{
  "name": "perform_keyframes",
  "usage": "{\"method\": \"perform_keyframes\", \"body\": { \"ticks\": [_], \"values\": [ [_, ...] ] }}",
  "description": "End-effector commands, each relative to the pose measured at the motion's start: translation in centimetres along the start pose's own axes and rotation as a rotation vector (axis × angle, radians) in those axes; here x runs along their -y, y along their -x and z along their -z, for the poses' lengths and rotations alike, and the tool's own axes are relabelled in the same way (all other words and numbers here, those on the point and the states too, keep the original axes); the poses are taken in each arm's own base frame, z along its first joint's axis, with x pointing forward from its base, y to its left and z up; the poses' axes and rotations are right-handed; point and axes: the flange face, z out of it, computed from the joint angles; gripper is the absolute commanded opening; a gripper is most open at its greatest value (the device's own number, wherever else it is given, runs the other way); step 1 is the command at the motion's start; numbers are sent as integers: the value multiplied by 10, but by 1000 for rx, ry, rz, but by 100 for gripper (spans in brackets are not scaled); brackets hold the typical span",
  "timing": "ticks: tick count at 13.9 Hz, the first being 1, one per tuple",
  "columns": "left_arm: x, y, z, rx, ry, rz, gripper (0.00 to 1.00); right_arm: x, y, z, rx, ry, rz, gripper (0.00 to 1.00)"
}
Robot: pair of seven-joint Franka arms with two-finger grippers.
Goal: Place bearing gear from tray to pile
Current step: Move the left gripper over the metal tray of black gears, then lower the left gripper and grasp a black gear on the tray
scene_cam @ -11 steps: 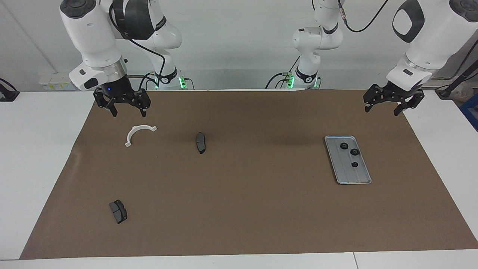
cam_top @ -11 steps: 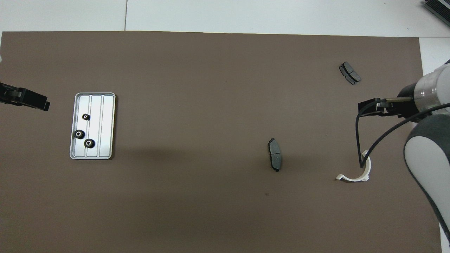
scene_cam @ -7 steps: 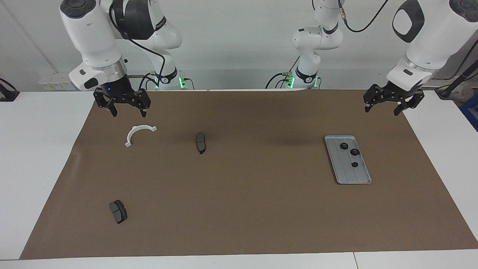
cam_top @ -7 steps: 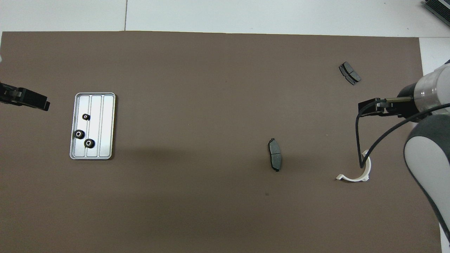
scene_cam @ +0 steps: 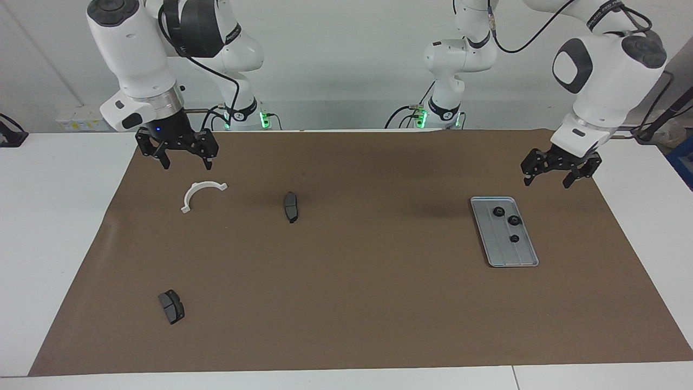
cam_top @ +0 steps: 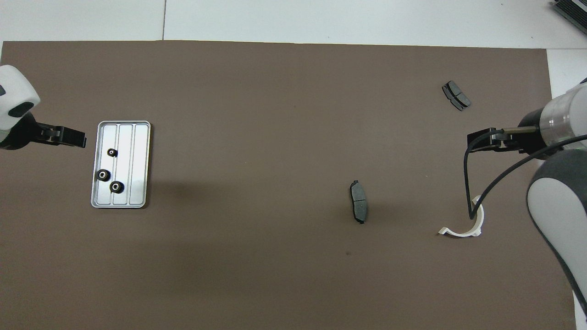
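In the frame's right half, the tray (scene_cam: pixel 503 254) held three gears (scene_cam: pixel 514 220); above it the left gripper (scene_cam: pixel 551 179) hung with jaws spread, empty.

Brown mat (scene_cam: pixel 357 281) over a white table (scene_cam: pixel 48 227) (mat nearly edge to edge).

A robotics lab: two white jointed robot arms (scene_cam: pixel 141 59) bolted at a white counter (scene_cam: pixel 54 216) under a brown rectangular mat (scene_cam: pixel 352 281).

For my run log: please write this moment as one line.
left tool: open, near tray | right tool: open, waiting | three gears in tray
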Motion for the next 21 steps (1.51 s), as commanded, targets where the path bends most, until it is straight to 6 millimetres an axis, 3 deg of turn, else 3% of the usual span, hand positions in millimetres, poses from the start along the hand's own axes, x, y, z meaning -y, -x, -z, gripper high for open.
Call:
{"method": "perform_keyframes", "body": {
  "ticks": [1,3,6,9,15,21],
  "values": [
    [-1,17,-48,-40,-16,23,100,-2,3,4,4,-21,17,100],
    [-2,16,-86,-52,-20,21,100,-3,3,4,6,-21,17,100],
    [5,17,-124,-47,-22,34,99,-2,3,4,4,-21,17,100],
    [2,33,-151,6,-13,31,87,-2,3,4,4,-21,17,100],
    [-5,68,-173,72,2,30,72,-2,3,4,4,-21,17,100],
    [-8,83,-184,90,6,43,63,-2,3,4,4,-21,17,100]
  ]
}}
